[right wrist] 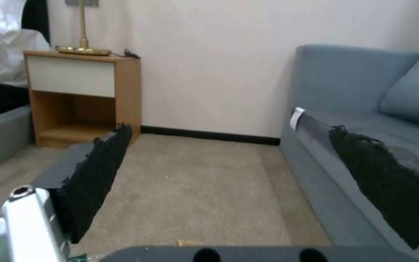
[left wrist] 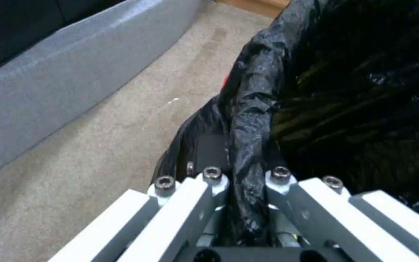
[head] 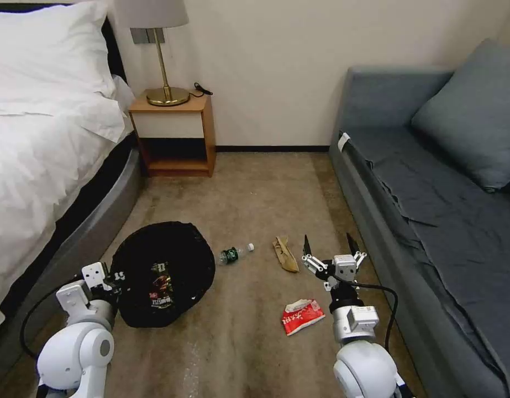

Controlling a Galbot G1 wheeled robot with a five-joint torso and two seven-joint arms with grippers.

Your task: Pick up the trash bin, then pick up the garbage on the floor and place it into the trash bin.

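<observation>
Left end effector (left wrist: 246,182) clamped on trash bin (head: 161,273) rim, mouth kept accessible | right end effector (head: 332,249) spread apart, right of bin and tan paper (head: 285,254), readied for grasp.

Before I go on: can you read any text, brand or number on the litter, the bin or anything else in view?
Nothing can be read for certain.
Red-white packet: white characters on the red part, too small to read.
Wrapper inside the trash bin: pale print, blurred.
Clear bottle: green label, no legible text.
White tag on the sofa: blank or too small to tell.
</observation>
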